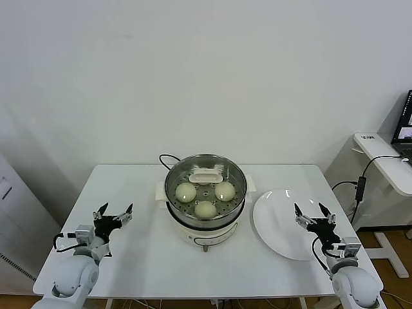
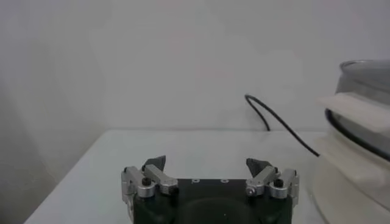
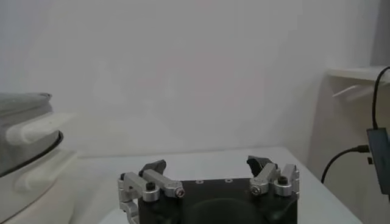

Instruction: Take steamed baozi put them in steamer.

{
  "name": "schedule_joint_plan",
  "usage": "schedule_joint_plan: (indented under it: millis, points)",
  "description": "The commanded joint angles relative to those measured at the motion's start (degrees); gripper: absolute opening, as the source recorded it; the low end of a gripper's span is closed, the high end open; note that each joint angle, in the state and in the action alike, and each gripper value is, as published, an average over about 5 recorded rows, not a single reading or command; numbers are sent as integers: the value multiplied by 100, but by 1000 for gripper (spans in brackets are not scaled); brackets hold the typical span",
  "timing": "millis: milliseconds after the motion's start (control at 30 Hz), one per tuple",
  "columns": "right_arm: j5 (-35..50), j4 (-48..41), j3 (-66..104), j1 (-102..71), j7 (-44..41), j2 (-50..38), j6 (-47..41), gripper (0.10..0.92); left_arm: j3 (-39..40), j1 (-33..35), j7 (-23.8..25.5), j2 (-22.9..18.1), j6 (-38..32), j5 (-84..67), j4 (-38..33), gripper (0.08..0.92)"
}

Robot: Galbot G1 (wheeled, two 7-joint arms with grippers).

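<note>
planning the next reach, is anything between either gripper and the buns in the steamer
Yes. A glass lid with a cream handle covers the steamer, sealing in the three visible baozi. The left gripper and right gripper hover open at either side, the right over the empty white plate.

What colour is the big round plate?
White; the flat round plate shows best in the head view.

Head view looks down over table [image 1: 141,257]; both wrist views, low, share steamer [image 2: 359,134].
</note>
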Motion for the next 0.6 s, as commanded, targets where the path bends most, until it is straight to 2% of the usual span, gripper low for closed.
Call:
schedule_joint_plan:
  millis: [33, 600]
  points:
    - [-45, -2, 51, -20, 51, 0, -118, 823, -32, 65, -26, -1, -45, 30, 142, 823]
    - [-213, -35, 34, 19, -80, 26, -104, 823, -68, 81, 11, -20, 164, 11, 22, 823]
